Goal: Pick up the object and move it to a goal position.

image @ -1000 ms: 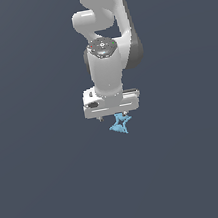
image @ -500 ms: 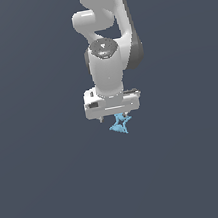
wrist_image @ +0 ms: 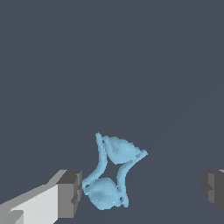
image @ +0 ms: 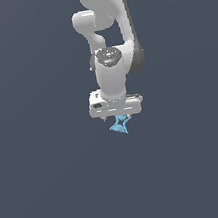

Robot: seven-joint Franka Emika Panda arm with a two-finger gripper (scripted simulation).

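Note:
The object (image: pixel 120 124) is a small light-blue star-like piece with thin pointed arms, lying on the dark surface directly under the white hand. My gripper (image: pixel 118 116) hangs just above it, pointing straight down. In the wrist view the object (wrist_image: pixel 111 175) lies between the two grey fingers, which stand wide apart. One fingertip (wrist_image: pixel 70 194) is almost touching the object's lower lobe, while the other fingertip (wrist_image: pixel 213 188) is far off to the side. The gripper (wrist_image: pixel 142 190) is open and holds nothing.
The white arm (image: pixel 110 34) rises above the hand. A plain dark grey-blue surface (image: pixel 53 182) fills both views, with no other objects or edges in sight.
The hand has come down a little toward the object. The object has not moved.

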